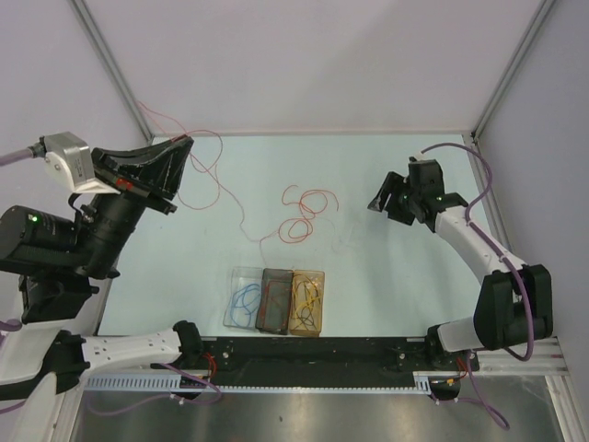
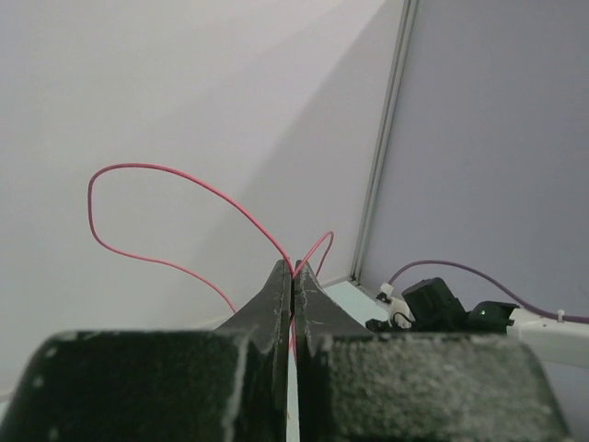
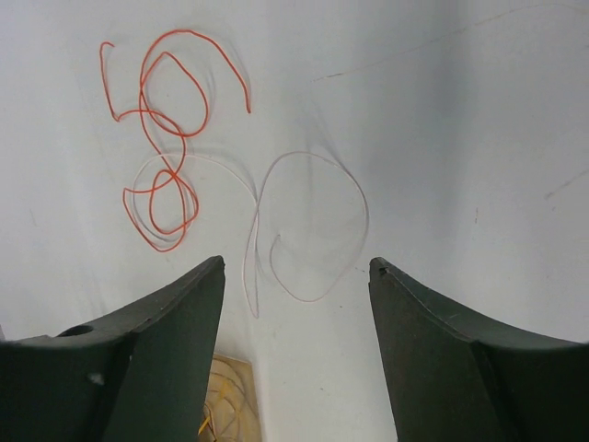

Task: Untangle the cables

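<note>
Orange cable [image 3: 170, 34], red cable [image 2: 147, 166], perhaps whitish cable [image 3: 308, 153]

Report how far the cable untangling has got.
Done: the blue cable, dark cable and yellow cable lie in separate trays. In hand: the left hand is shut on the red cable, lifted at the rear left; the right hand is open. Left: the orange cable and pale cable overlap on the table.

Three loose cables [image 1: 296, 227], three small trays [image 1: 275, 273], two robot arms [image 1: 469, 235].

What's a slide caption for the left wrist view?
Left gripper shut on the red cable, its loop arching up and left.
</note>
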